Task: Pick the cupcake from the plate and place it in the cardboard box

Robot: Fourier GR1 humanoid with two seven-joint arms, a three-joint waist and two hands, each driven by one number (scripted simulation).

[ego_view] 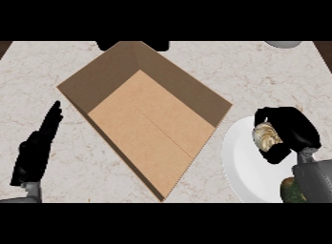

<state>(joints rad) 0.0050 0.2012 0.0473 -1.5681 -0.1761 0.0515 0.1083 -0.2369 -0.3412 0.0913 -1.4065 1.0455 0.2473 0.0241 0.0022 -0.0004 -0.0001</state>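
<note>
Right hand, fingers curled round the cupcake on the plate right of the cardboard box; best lifted straight up to clear the box's wall.

The cardboard box is tan, the plate white, the cupcake swirled cream-brown, the counter pale and veined.

On the counter, the box lies central; the plate sits just right, bearing the cupcake and, nearer, perhaps a second item.
</note>
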